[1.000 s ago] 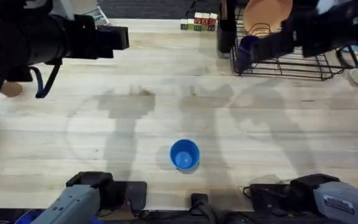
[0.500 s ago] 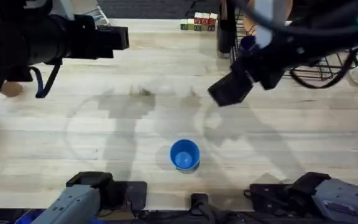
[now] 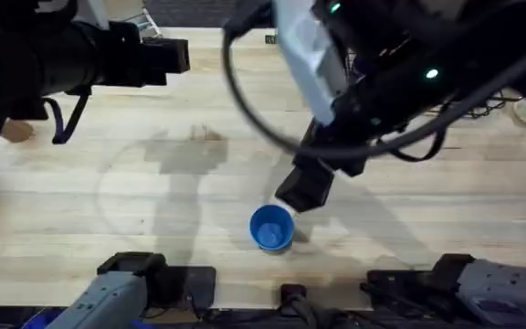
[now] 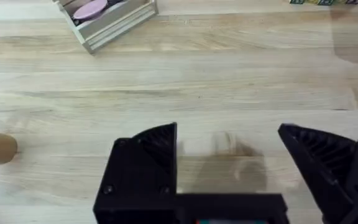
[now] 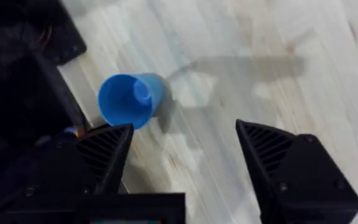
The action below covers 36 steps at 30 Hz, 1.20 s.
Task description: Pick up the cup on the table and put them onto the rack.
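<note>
1 broad table carries it all, pale planks running wide. Over the middle, the right arm reaches low, and the right gripper hangs with its jaws spread wide, nothing between them. The left gripper sits gaping too, over bare wood. Just beside the right fingers stands the blue cup, upright on the table's near-centre.

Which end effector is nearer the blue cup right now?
Right. The right end effector hovers open just beside and above the blue cup. The left end effector, also open, sits far off over the table's far-left area.
</note>
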### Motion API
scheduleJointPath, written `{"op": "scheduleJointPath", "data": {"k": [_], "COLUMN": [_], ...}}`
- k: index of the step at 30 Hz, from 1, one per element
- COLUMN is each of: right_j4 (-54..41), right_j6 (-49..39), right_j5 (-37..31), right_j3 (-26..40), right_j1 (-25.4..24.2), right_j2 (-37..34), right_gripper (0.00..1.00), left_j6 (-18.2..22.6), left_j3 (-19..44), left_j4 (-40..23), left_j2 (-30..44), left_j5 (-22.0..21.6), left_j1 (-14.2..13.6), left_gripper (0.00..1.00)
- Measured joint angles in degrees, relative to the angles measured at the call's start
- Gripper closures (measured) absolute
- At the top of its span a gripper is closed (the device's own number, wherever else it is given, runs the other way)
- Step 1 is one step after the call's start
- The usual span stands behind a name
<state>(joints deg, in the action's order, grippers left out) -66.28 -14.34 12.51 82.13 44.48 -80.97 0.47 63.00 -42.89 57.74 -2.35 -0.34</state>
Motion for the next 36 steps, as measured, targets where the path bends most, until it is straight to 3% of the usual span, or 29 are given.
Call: {"op": "scheduleJointPath", "data": {"k": [7,18,26,36], "right_j4": [0.0,5.1,5.9,7.1], "right_j6": [-3.2,-6.0,-7.2,-7.2], "right_j5": [0.0,0.0,0.0,0.0], "right_j3": [-0.4,-5.6,-6.2,-6.3], "right_j1": [3.8,3.9,4.9,5.6], "right_j2": [-3.0,-6.0,-11.7,-12.3], "right_gripper": [0.004,0.004,0.004,0.004], "left_j6": [0.0,0.0,0.0,0.0], "left_j3": [0.0,0.0,0.0,0.0], "left_j4": [0.0,-0.2,-0.2,-0.2], "left_j2": [0.0,0.0,0.0,0.0], "left_j5": [0.0,0.0,0.0,0.0], "left_j1": [0.0,0.0,0.0,0.0], "left_gripper": [0.007,0.007,0.008,0.007]}}
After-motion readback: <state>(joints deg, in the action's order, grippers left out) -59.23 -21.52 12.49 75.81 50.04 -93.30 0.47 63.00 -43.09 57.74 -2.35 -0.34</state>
